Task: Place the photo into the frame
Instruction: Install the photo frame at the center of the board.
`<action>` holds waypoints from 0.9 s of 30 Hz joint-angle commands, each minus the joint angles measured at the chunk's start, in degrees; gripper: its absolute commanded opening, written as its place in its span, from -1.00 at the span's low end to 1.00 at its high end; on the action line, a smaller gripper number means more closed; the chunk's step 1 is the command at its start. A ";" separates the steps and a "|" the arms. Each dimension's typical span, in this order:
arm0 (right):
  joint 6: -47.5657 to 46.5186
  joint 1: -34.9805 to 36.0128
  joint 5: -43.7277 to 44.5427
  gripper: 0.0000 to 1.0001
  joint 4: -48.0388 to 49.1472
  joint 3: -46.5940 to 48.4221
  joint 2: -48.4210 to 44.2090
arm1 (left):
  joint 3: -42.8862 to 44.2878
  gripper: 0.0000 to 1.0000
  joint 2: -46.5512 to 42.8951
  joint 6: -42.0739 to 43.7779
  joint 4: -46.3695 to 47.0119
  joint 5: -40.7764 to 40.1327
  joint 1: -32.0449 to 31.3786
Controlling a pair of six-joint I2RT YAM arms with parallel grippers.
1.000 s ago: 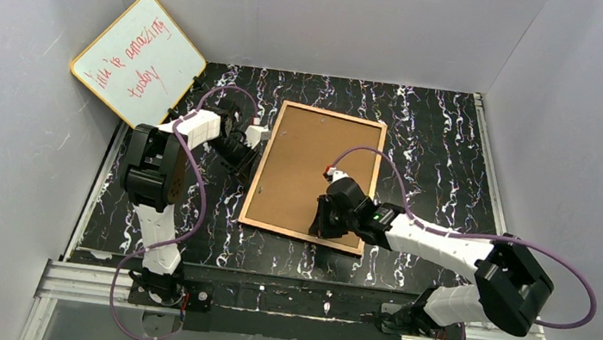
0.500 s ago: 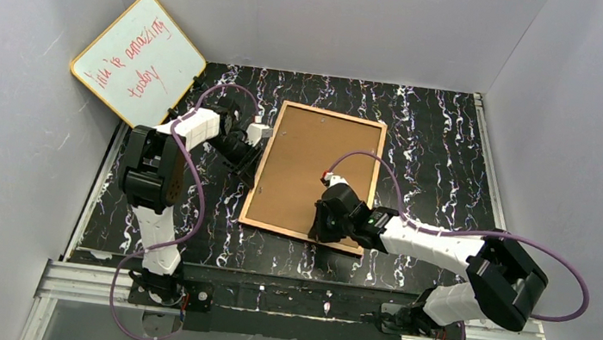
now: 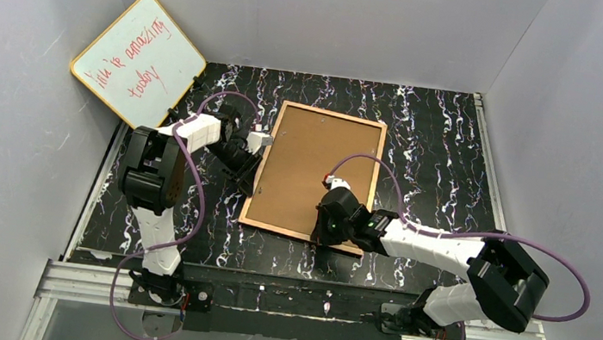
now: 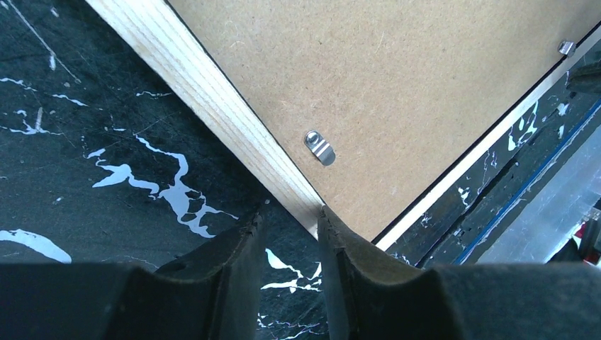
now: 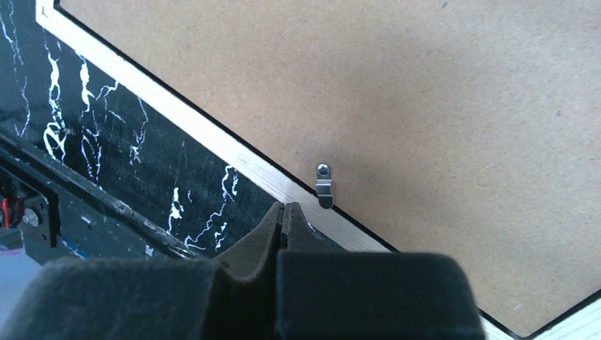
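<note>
The frame (image 3: 282,230) lies back-up on the black marbled table, its light wood rim around a brown hardboard backing panel (image 3: 311,167). The photo is hidden. My left gripper (image 3: 250,179) is at the frame's left rim (image 4: 212,113), open a little. Its tips (image 4: 287,219) have part of the rim and some table between them, and one finger overlaps the rim's edge. A metal clip (image 4: 319,147) lies on the backing (image 4: 397,78) just ahead. My right gripper (image 3: 321,233) is shut, its tips (image 5: 285,207) low over the near rim (image 5: 177,113) beside another clip (image 5: 324,185).
A yellow-edged whiteboard (image 3: 140,59) with red writing leans against the left wall at the back. Grey walls close in the table on three sides. A metal rail (image 3: 290,303) runs along the near edge by the arm bases.
The left gripper's jaws have opened a little and it has slid along the frame's left rim toward the near side. The right gripper crept slightly toward the near rim, still shut.
</note>
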 commanded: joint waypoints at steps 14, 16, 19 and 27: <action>-1.87 0.23 6.47 -0.97 -2.73 -0.53 -1.98 | -2.70 -0.42 -1.23 3.33 2.22 -8.45 -2.04; -1.96 0.30 6.65 -0.97 -2.99 -0.48 -2.53 | -2.53 -0.42 -1.07 3.30 2.37 -8.52 -2.24; -2.38 0.29 7.41 -0.97 -3.39 -0.01 -3.13 | -2.47 -0.42 -0.73 3.22 2.39 -8.62 -2.51; -1.18 0.32 4.39 -0.97 -0.86 0.47 -3.87 | -2.90 -0.44 -0.83 3.30 2.68 -8.80 -2.77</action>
